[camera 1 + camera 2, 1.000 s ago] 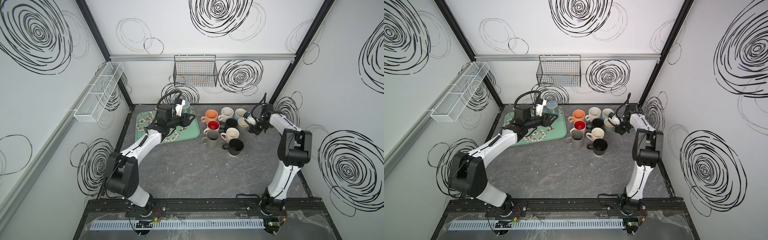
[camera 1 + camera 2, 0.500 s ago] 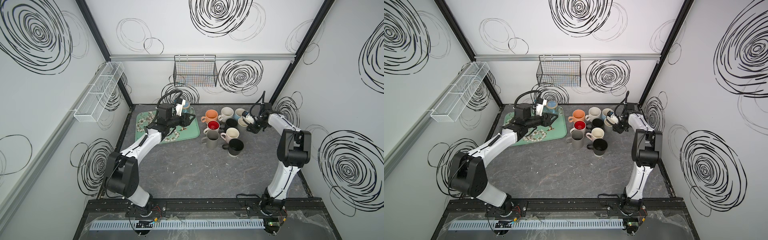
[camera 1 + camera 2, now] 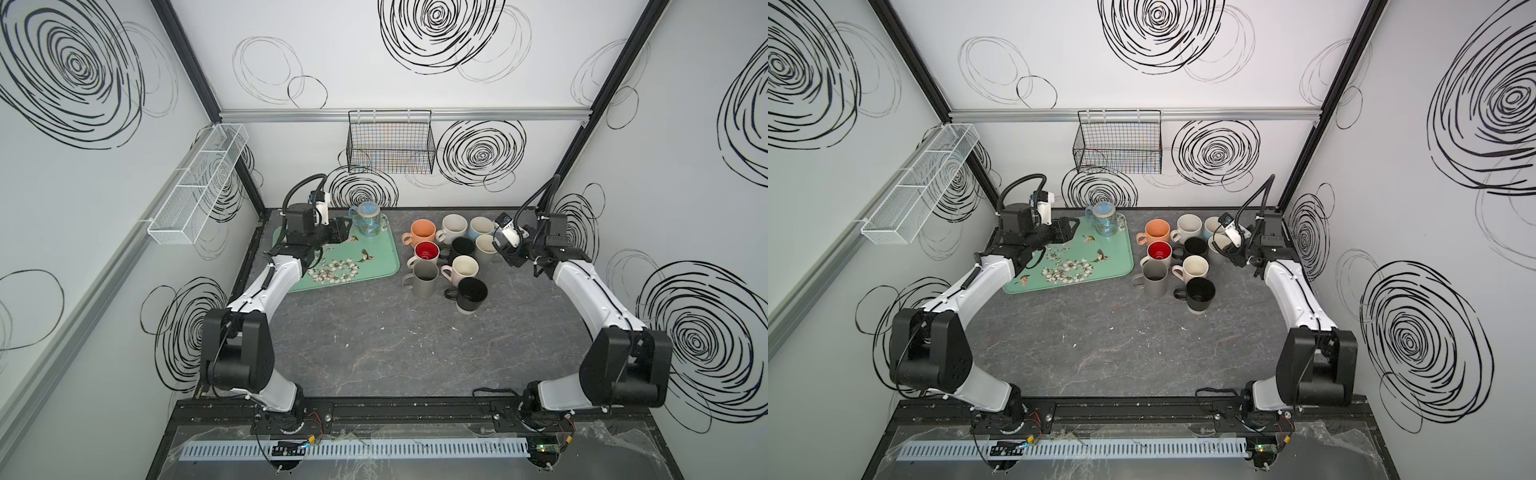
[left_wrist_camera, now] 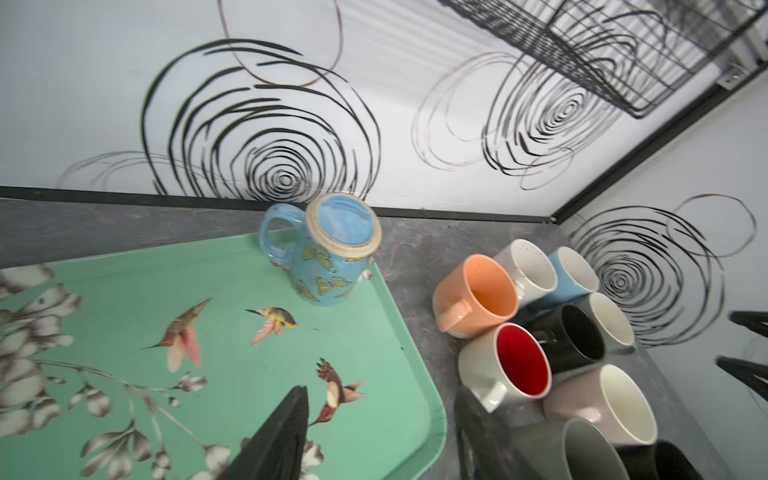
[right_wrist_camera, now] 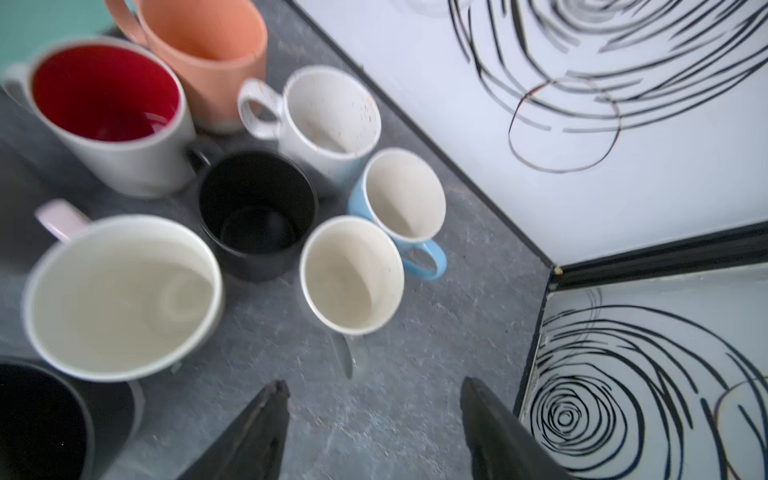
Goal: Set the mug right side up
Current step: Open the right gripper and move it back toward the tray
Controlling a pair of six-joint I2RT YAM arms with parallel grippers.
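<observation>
One inverted mug (image 4: 328, 266), likely slick and brittle, awaited a side-on clasp from the parted, empty left gripper (image 4: 379, 395).

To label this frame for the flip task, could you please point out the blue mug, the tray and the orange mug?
blue mug (image 4: 328, 270), left wrist view, on its patterned side.
tray (image 4: 166, 274), left wrist view, on bare green surface.
orange mug (image 3: 423, 229), in a top view, inside its opening.

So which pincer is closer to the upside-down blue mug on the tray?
Left. The left pincer hovers over the green tray beside the blue mug; the right pincer is past the cluster of upright mugs.
</observation>
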